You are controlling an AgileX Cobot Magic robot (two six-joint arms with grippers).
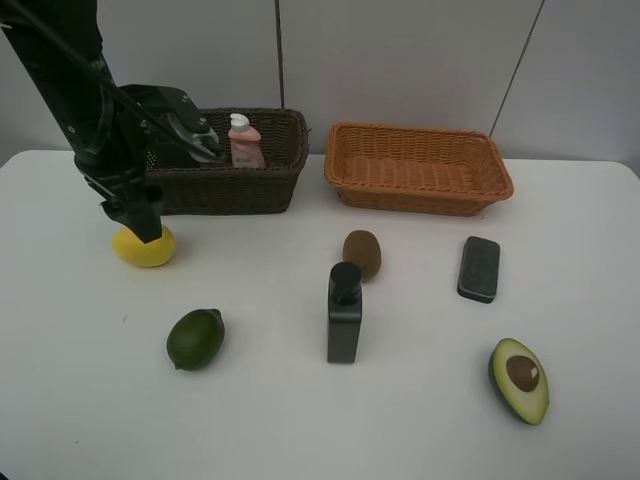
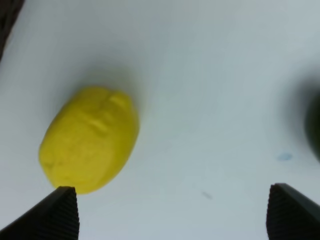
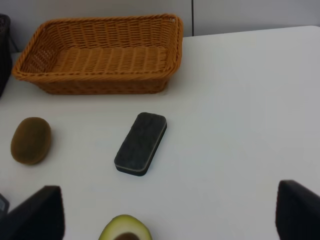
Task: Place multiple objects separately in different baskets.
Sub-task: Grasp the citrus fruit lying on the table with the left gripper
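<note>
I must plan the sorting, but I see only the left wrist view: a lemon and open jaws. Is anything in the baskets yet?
Observer: Yes. The dark brown basket holds a small pink bottle, standing upright.
Operator: And the second basket?
Observer: In the orange basket I see only its woven bottom, with no object inside.
Operator: There is a dark blur at the edge of my view. What is it?
Observer: Most likely the dark green lime. It lies apart from the lemon, nearer to the high camera.
</note>
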